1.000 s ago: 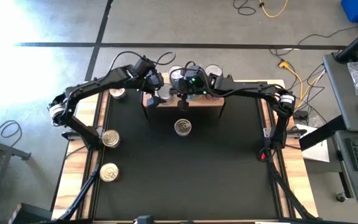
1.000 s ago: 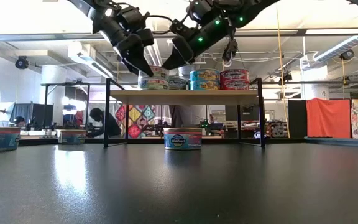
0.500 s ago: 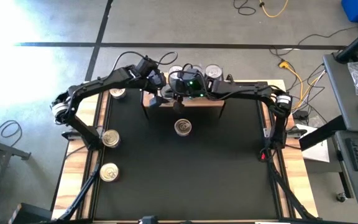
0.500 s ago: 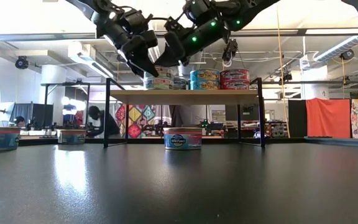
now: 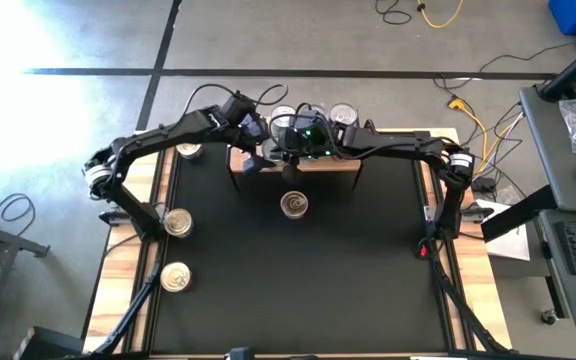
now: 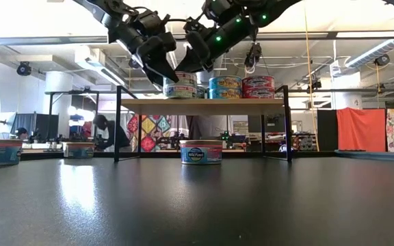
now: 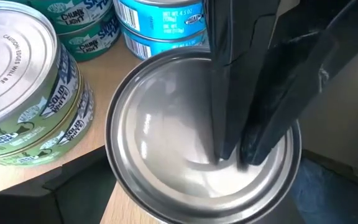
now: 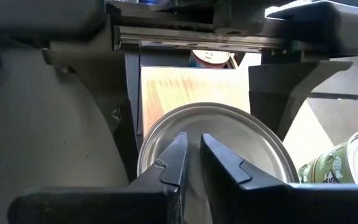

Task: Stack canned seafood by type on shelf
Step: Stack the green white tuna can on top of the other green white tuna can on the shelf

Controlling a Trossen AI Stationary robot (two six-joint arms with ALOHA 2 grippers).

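Note:
The light-wood shelf (image 6: 204, 104) stands at the table's far side. It carries green-labelled tins (image 7: 23, 93), blue ones (image 6: 225, 87) and red ones (image 6: 258, 87). Both grippers hang over its left part. My left gripper (image 5: 253, 160) is shut, its tips on a silver-lidded can (image 7: 160, 143), right beside the green stack. My right gripper (image 8: 192, 140) is shut, its tips on that same lid. The can's underside is hidden, so what it rests on I cannot tell. My left gripper has its fingertips together on top of the lid, inside the rim (image 8: 151, 134), coming from above and pointing down. The can stays upright. My right gripper presses its shut fingertips (image 7: 225, 143) down on the middle of the lid (image 7: 191, 168), slanting in from the table's right.
One blue-labelled can (image 5: 294, 204) stands on the black table just in front of the shelf. Three more cans (image 5: 177, 222) (image 5: 175, 276) (image 5: 189, 150) sit along the left wooden edge. The black surface toward the near edge has free room.
My left gripper has moved a little toward the table's right along the shelf, and the can under it has shifted the same way. My right gripper has drawn slightly left toward it and stays over the lid.

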